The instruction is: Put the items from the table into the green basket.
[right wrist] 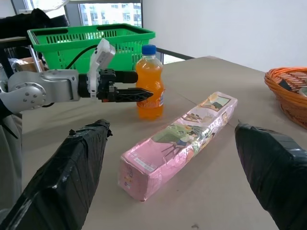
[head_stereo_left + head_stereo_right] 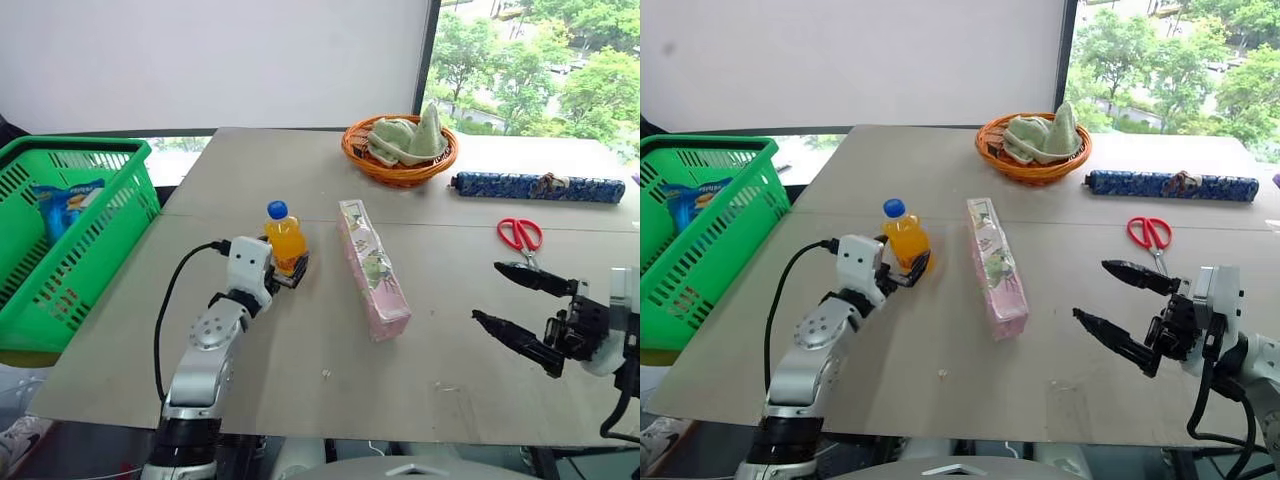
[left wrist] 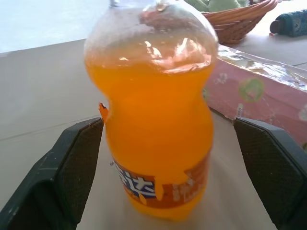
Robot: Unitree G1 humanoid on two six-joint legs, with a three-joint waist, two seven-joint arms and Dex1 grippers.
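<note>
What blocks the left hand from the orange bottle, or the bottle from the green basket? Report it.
Nothing visible. The left hand is open with the orange bottle already between its fingers, gaps showing on both sides. Between the bottle and the green basket lies only bare table; the pink box lies on the bottle's other side.

A plain white wall (image 2: 220, 60) stands behind the far edge of the table (image 2: 300, 180). To its right, past a dark vertical frame (image 2: 430, 55), a window (image 2: 540, 60) looks out on leafy green trees in daylight. Soft, even light falls across the grey-beige surface, which has a seam running across it.
</note>
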